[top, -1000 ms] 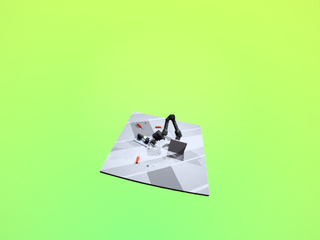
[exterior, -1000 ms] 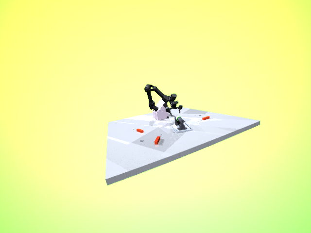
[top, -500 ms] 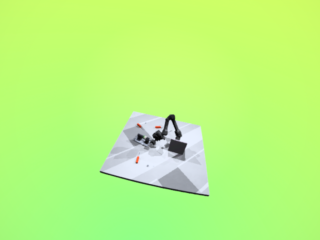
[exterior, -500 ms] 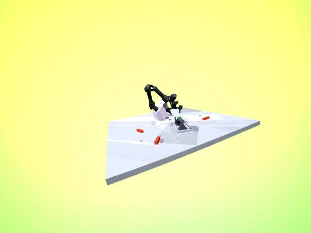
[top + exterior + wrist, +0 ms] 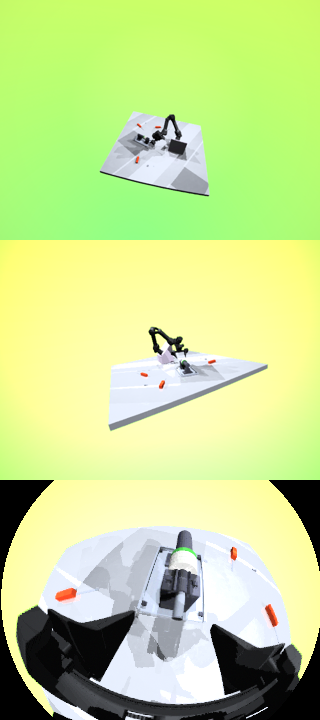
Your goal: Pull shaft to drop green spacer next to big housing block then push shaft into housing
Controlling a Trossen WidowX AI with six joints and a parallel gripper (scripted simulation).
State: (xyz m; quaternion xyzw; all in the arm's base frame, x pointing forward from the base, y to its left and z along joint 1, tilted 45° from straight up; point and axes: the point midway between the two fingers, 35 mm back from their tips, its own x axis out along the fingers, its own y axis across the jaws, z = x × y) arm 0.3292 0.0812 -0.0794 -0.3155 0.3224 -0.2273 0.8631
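Jaws (image 5: 152, 142) (image 5: 180, 355) wide apart (nothing between), shaft (image 5: 178, 606) ahead.

You can see the dark housing block (image 5: 140, 135) (image 5: 186, 365) (image 5: 184, 539), with rounded body. The green spacer (image 5: 143, 136) (image 5: 184, 361) (image 5: 184, 551), a thin ring, sits up beside it, not dropped. On the side away from the housing block, you see the shaft (image 5: 178, 606), its grey end lying level.
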